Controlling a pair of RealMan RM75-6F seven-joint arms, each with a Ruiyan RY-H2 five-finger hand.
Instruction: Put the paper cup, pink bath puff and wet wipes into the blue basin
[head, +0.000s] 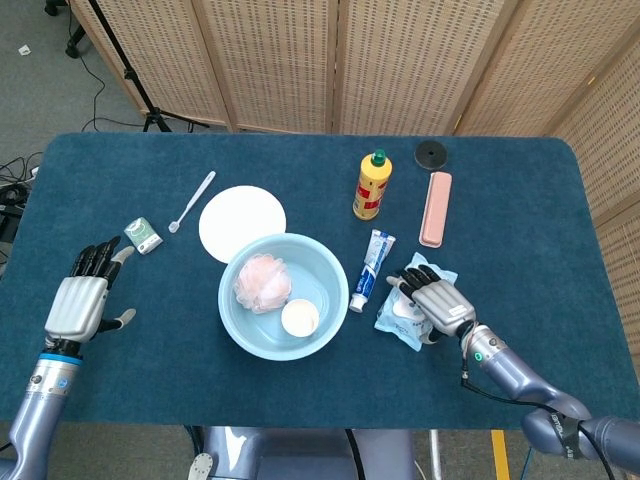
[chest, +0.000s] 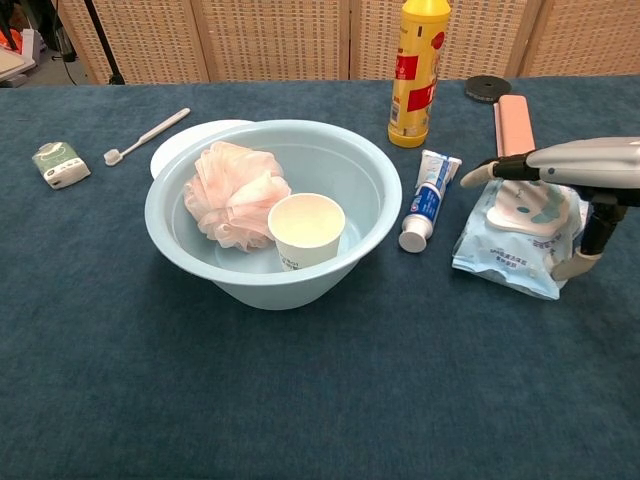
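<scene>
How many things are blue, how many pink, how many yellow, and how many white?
Blue: 3, the basin, wet wipes and toothpaste tube.
Pink: 2, the bath puff and long case.
Yellow: 1, the bottle.
White: 3, the paper cup, round plate and toothbrush.
Total: 9.

Silver hand (head: 440, 303); black fingers (head: 92, 258)

Both views are bright and evenly lit from overhead, with only soft, short shadows on the worktop (head: 300, 400). Focus is sharp throughout, no motion blur. A faint sheen sits on the blue basin (chest: 372, 178) rim.
</scene>
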